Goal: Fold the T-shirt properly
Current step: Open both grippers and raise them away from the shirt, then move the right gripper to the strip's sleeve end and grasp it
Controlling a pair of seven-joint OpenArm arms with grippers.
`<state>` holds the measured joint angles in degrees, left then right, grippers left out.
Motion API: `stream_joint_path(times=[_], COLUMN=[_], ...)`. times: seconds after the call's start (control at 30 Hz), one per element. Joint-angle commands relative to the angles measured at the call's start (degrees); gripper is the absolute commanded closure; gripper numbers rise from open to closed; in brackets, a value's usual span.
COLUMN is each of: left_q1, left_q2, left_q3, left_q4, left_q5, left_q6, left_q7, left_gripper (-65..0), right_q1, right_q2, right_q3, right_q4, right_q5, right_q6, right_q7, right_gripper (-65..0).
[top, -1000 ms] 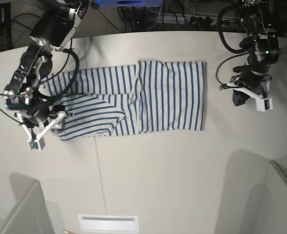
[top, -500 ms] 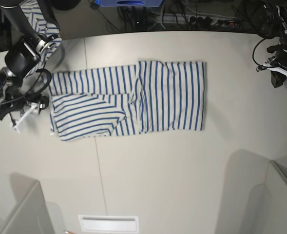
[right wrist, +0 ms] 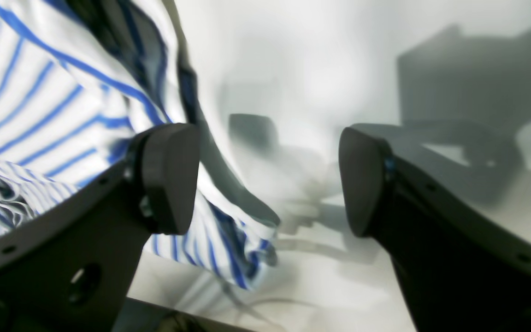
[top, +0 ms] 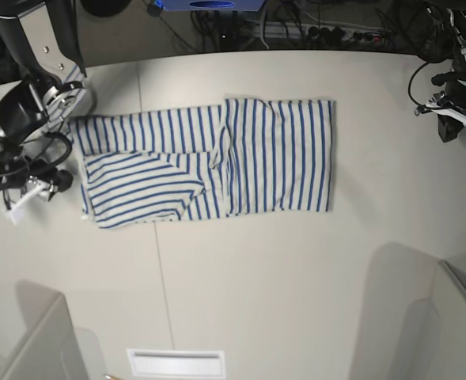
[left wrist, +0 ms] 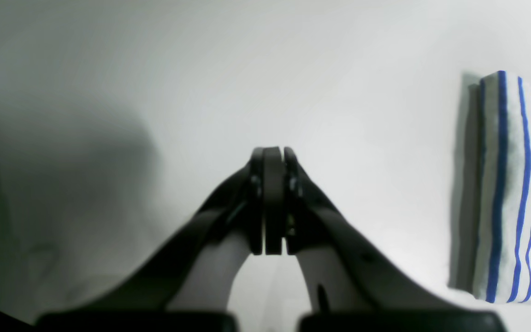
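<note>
The T-shirt (top: 209, 162) lies partly folded and flat on the pale tabletop (top: 296, 277), its striped body in a rough rectangle with one sleeve tucked over the front. The left tool (left wrist: 272, 203) is clenched with its jaws pressed together on nothing, over bare tabletop well apart from the shirt's edge. The right tool (right wrist: 265, 180) is released, jaws spread wide and empty, just beside the shirt's edge.

The T-shirt (top: 209, 162) lies on the table (top: 296, 277), between both arms.
</note>
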<state>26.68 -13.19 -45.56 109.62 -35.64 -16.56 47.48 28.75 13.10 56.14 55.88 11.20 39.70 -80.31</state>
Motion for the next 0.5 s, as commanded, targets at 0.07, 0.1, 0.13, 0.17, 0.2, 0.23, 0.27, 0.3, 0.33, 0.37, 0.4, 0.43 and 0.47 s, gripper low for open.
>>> stream_joint_path(times=[0.07,0.1,0.13,0.17,0.2,0.23,0.27,0.3,0.33,0.37,0.4,0.43,0.47], left_q1=[-0.2,-0.2,-0.1,0.0,0.1,0.1,0.2,0.2,0.2,0.2,0.2,0.2,0.2], left_q2=[-0.7,-0.7,-0.7,-0.7,-0.7,-0.7,-0.7,-0.7,-0.7,-0.7,-0.7,-0.7,-0.7], left_q3=[-0.3,-0.3,-0.3,-0.3,-0.3,-0.3,-0.5,-0.5,-0.5,-0.5,-0.5,-0.5,-0.4], left_q4=[0.8,0.8,0.8,0.8,0.8,0.8,0.8,0.8,0.8,0.8,0.7,0.7,0.7], left_q5=[-0.5,-0.5,-0.5,-0.5,-0.5,-0.5,-0.5,-0.5,-0.5,-0.5,-0.5,-0.5,-0.5], left_q6=[-0.4,-0.4,-0.4,-0.4,-0.4,-0.4,-0.4,-0.4,-0.4,-0.4,-0.4,-0.4,-0.4], left_q7=[-0.9,-0.9,-0.9,-0.9,-0.9,-0.9,-0.9,-0.9,-0.9,-0.9,-0.9,-0.9,-0.9], left_gripper=[0.0,0.0,0.0,0.0,0.0,0.0,0.0,0.0,0.0,0.0,0.0,0.0,0.0], right_q1=[1.8,1.7,1.6,1.5,1.5,1.0,0.6,0.5,0.4,0.4,0.4,0.4,0.3], right_q2=[0.9,1.0,1.0,0.8,0.6,0.6,0.5,0.8,1.0,1.6,3.3,4.3,5.0], right_q3=[-0.2,-0.2,-0.2,-0.2,-0.2,-0.2,-0.2,-0.3,-0.4,-1.2,-2.6,-5.2,-7.5], right_q4=[-4.7,-6.7,-9.0,-10.6,-11.8,-12.4,-12.4,-12.4,-12.4,-12.4,-12.4,-12.4,-12.4], right_q5=[8.2,9.7,11.0,11.4,11.3,11.3,11.3,11.3,11.3,11.3,11.4,11.6,11.7], right_q6=[0.3,0.3,0.3,0.3,0.3,0.3,0.3,0.3,0.3,0.3,0.3,0.3,0.3], right_q7=[0.3,0.3,0.3,0.3,0.3,0.3,0.3,0.3,0.4,0.4,0.4,0.5,0.5], right_gripper=[-43.4,-43.2,-43.2,-43.2,-43.2,-43.2,-43.2,-43.2,-43.2,-43.2,-43.2,-43.2,-43.2])
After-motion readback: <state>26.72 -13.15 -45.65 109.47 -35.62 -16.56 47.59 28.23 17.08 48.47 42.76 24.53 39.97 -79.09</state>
